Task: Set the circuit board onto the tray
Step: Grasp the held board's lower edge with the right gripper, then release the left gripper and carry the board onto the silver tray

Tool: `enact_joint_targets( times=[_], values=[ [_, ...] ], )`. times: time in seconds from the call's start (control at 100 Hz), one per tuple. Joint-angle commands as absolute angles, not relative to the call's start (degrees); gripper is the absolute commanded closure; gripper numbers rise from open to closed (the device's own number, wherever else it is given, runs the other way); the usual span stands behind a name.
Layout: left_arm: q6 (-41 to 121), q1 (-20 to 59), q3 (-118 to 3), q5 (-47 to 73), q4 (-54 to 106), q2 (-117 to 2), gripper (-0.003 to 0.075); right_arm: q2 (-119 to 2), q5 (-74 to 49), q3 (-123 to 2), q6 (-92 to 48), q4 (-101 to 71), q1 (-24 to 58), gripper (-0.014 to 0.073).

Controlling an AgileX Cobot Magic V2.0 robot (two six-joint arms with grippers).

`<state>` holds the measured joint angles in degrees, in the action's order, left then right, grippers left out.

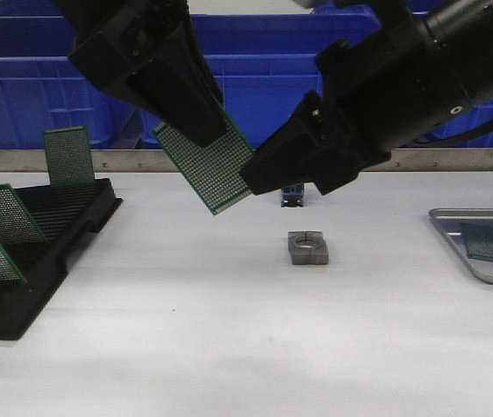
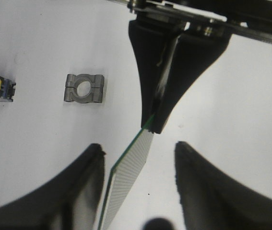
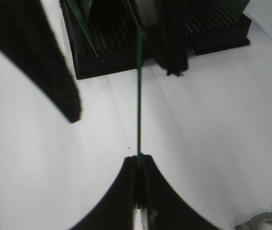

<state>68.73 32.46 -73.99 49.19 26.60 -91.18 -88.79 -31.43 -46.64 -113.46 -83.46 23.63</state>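
Mid-handover above the bench: right tool (image 1: 259,178) pinches the board (image 1: 204,165), left tool (image 1: 207,130) spread open, tray (image 1: 455,248) well right, placing remains.

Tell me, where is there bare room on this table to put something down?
The broad white table in front, between the black rack and the tray. Crowded: the middle, metal block and blue part near the held circuit board.

Tray (image 1: 455,239) cut by right edge; rack (image 1: 20,287) cut left.
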Motion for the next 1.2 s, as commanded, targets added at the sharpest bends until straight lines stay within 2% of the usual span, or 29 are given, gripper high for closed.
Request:
enact_joint_targets(
  times=[0.0, 0.16, 0.42, 0.8, 1.1, 1.19],
  values=[
    [68.1, 32.9, -76.3, 47.3, 25.9, -89.2, 0.0217, -87.0, -32.3, -48.4, -112.4, -86.2, 23.0, 0.0662],
    [64.6, 31.2, -79.1, 47.0, 20.7, -88.7, 0.022, -87.0, -29.5, -48.2, -105.6, -86.2, 19.9, 0.0662],
    [61.7, 28.6, -82.7, 48.1, 20.7, -88.7, 0.0227, -87.0, -29.2, -48.2, -90.9, -86.1, 8.2, 0.0662],
    [61.7, 28.6, -82.8, 48.4, 20.7, -88.7, 0.0227, -91.9, -29.2, -46.9, -89.5, -86.1, -8.4, 0.0662],
    [61.7, 28.6, -82.8, 48.4, 20.7, -88.7, 0.0227, -95.5, -27.5, -45.6, -89.5, -86.1, -11.6, 0.0657],
    [61.7, 28.6, -82.8, 48.4, 20.7, -88.7, 0.0227, -95.5, -26.7, -45.6, -89.5, -86.1, -11.6, 0.0589]
  ],
)
